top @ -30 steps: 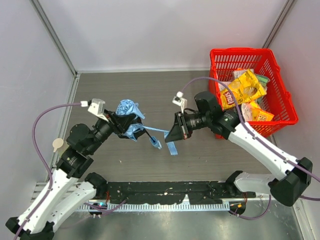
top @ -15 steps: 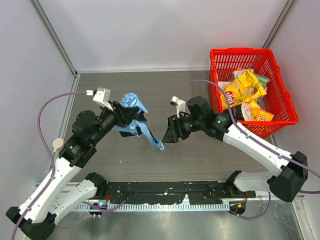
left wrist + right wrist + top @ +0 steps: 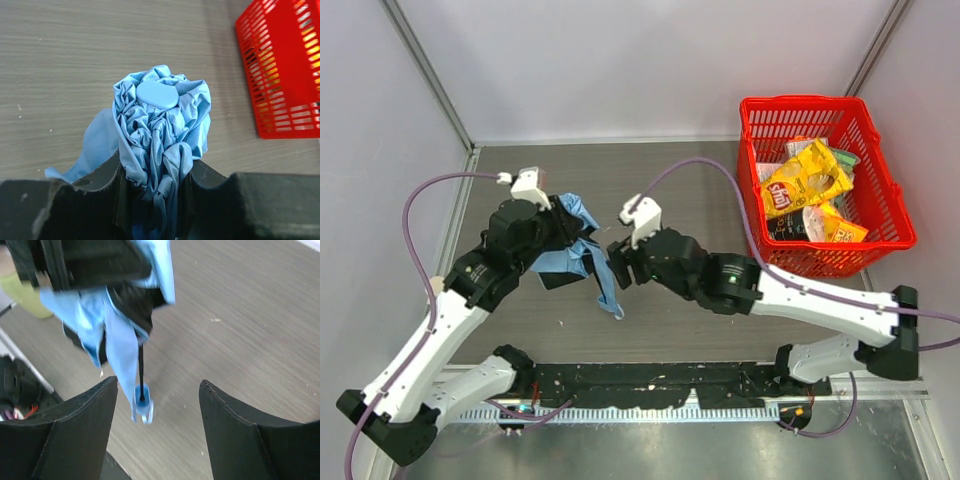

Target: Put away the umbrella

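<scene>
Well, the left pincer (image 3: 156,172) is clamped narrow on the bunched sky-blue fabric of the umbrella (image 3: 160,125), holding it toward nine o'clock on the table (image 3: 670,180). The umbrella's black shaft (image 3: 141,365) and small blue handle (image 3: 143,407) dangle below. At its three o'clock the right pincer (image 3: 157,387) stands wide, gripping nothing, pointed at the hanging handle. Both arms reach inward with bent elbows. Off at two o'clock, well apart, sits a red basket (image 3: 800,105) of snack bags (image 3: 807,178).
</scene>
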Controlling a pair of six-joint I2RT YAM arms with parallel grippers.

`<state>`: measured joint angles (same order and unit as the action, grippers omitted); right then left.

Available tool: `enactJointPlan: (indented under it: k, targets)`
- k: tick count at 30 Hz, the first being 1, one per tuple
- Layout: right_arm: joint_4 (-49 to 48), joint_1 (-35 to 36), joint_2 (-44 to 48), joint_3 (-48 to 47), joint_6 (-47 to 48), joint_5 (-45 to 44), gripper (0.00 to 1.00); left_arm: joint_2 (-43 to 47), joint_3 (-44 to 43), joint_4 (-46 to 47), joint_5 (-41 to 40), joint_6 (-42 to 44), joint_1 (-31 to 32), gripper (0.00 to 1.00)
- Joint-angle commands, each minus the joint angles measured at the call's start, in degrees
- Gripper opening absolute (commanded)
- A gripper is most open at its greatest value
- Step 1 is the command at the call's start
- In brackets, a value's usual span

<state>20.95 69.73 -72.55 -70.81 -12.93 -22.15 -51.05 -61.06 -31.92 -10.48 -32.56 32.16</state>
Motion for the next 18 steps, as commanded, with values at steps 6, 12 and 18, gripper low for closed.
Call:
enactJointPlan:
  k: [6,12,18]
  targets:
    - [-8.91,3.21,-11.29,-10.39,-1.14,-6.07,0.70,-3.00,-4.86,-2.62,-5.69,-2.25,-0.26,0.00]
    - [-7.24,3.92,-16.47,-12.69,-0.52,-13.77,0.59,-2.83,-5.04,-3.06,-6.13,-2.86,-0.17,0.00]
    - [-3.55,3.92,-20.34,-14.10,0.36,-20.64,0.39,-2.92,-5.21,-3.76,-5.52,-2.51,-0.17,0.00]
